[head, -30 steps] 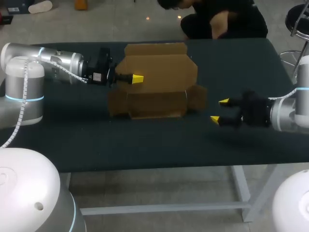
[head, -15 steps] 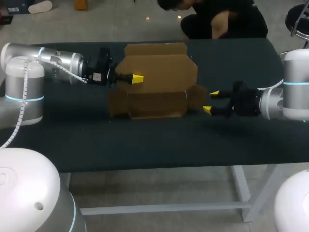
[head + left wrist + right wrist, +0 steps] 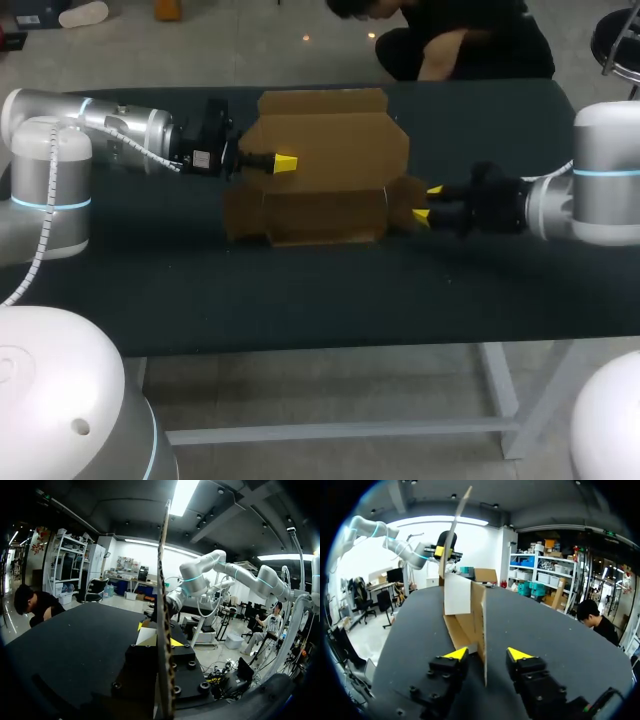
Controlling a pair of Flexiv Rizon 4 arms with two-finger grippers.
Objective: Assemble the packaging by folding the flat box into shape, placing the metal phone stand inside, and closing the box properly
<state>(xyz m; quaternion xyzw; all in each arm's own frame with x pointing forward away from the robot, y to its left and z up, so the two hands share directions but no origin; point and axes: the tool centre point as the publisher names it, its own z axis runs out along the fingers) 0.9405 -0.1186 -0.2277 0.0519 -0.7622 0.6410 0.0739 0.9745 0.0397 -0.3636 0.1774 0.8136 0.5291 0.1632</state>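
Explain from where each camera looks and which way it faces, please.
Head view: above and behind the robot, looking down on the table; both arms enter from the sides, left tool and right tool at the box.
Left wrist view: on the left wrist, looking along its fingers across the table; a box panel stands edge-on between its yellow tips.
Right wrist view: on the right wrist, facing the box's side flap between its open fingers.
Shared: both wrist views show the box and the opposite arm.
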